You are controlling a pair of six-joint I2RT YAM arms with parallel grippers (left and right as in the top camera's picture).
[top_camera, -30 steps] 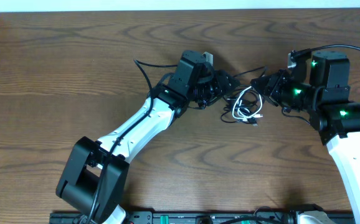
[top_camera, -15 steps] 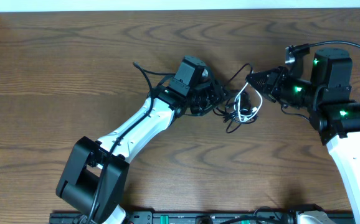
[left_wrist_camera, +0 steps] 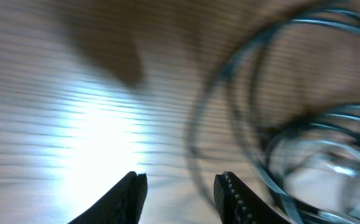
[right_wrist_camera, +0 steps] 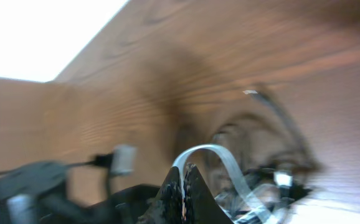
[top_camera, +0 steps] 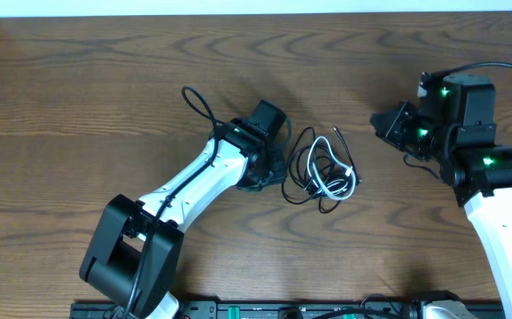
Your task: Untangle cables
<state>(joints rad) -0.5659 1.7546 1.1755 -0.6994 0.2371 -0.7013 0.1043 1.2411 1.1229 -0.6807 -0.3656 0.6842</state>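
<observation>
The cables lie in a loose tangle on the table between the arms. The black cable [top_camera: 302, 152] makes wide loops, and the white cable [top_camera: 337, 184] coils at their lower right. My left gripper [top_camera: 274, 168] is just left of the tangle, low over the wood. In the left wrist view the left gripper [left_wrist_camera: 181, 180] is open with only table between its jaws. A blurred black cable [left_wrist_camera: 198, 137] runs just beyond them, and the white cable [left_wrist_camera: 320, 171] shows further right. My right gripper [top_camera: 385, 124] is shut, right of the tangle and apart from it. From the right wrist, the white cable [right_wrist_camera: 230, 165] arcs behind the right gripper [right_wrist_camera: 183, 171].
The left arm's own black wire [top_camera: 198, 102] loops out over the wood to the upper left. A pale wall edge [top_camera: 238, 7] borders the far side of the table [top_camera: 79, 80]. The arm bases sit along the front edge.
The tangle, held up between both grippers, has dropped to the table and slid down-left. The right gripper has pulled back to the right. The left gripper has moved down-left and narrowed.
</observation>
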